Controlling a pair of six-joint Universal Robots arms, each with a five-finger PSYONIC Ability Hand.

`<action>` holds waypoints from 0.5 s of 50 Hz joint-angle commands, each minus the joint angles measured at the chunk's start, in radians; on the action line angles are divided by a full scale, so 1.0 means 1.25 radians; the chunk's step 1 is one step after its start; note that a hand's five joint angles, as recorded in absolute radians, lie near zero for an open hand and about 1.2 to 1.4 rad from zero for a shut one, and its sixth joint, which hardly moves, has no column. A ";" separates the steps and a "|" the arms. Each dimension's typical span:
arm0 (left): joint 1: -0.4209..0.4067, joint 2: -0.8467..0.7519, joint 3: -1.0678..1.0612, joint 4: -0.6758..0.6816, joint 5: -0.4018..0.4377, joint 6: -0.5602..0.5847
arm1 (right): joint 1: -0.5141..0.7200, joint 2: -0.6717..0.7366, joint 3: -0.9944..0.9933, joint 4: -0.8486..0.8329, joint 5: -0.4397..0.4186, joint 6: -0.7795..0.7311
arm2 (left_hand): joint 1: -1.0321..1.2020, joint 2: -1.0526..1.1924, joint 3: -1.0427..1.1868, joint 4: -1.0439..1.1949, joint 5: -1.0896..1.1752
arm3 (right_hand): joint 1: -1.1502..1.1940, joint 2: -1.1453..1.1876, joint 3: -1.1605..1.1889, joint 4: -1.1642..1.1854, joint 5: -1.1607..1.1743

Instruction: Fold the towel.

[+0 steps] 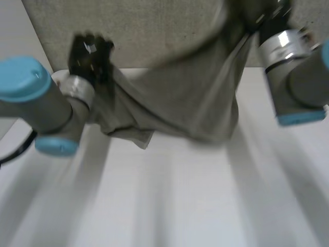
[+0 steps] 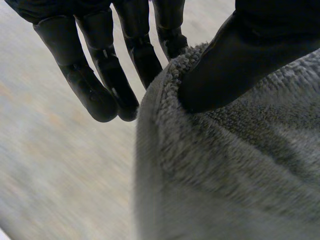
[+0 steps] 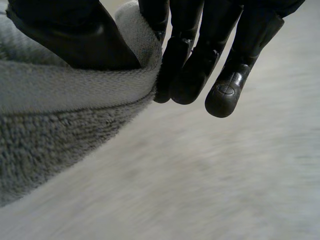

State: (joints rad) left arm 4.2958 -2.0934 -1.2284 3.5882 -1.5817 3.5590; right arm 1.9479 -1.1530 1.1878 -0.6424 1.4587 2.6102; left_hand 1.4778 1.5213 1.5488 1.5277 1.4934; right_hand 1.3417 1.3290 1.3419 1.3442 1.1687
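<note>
1. White flat table (image 1: pixel 169 206): it takes up the near part of the head view. A grey-beige textured surface (image 1: pixel 128 31) stands beyond its far edge. This is the wall behind the table, not part of the towel.

2. Grey terry-cloth towel (image 1: pixel 190 98): a raised section is held above the table and sags between the two hands. Its lowest fold hangs toward the near side. A loose corner droops below the left hand.

3. Left arm (image 1: pixel 31 98) and right arm (image 1: pixel 298 87): grey joints with light-blue caps, one at each side of the hanging cloth.

4. Black left hand (image 1: pixel 90 54): it is at the left end of the raised section. In the left wrist view, the thumb (image 2: pixel 240 60) presses onto the towel (image 2: pixel 225 175) at its rolled edge. The straight fingers (image 2: pixel 100 85) lie behind the cloth, so the edge is pinched.

5. Black right hand (image 1: pixel 272 20): it is at the right end of the raised section. In the right wrist view, the thumb (image 3: pixel 75 40) bears on the towel (image 3: pixel 50 125) at its hem. The fingers (image 3: pixel 190 75) close against the other side, so this hand also pinches the edge.
</note>
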 commanded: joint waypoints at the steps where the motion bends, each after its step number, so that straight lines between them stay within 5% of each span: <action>1: 0.011 0.016 0.107 0.172 -0.008 -0.061 | -0.061 -0.036 0.046 -0.181 0.025 0.159 | -0.065 -0.100 -0.122 -0.105 -0.217 | 0.044 0.054 0.044 0.042 0.042; 9: 0.014 0.071 -0.011 0.208 -0.015 -0.097 | -0.067 -0.026 0.088 -0.064 -0.061 0.158 | -0.065 -0.100 -0.122 -0.105 -0.217 | 0.044 0.054 0.044 0.042 0.042; 17: 0.036 0.090 -0.244 0.110 -0.006 -0.082 | -0.152 0.022 0.096 0.283 -0.256 0.147 | -0.065 -0.100 -0.122 -0.105 -0.217 | 0.044 0.054 0.044 0.042 0.042; 25: 0.038 0.113 -0.409 0.022 0.050 -0.043 | -0.199 0.047 0.152 0.505 -0.280 0.007 | -0.065 -0.100 -0.122 -0.105 -0.217 | 0.044 0.054 0.044 0.042 0.042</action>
State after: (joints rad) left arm 4.3435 -1.9696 -1.6040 3.6872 -1.5741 3.4646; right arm 1.7391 -1.1186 1.3215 -0.1970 1.1200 2.7535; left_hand 1.4779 1.5213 1.5502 1.5277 1.4936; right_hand 1.3445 1.3324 1.3469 1.3496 1.1688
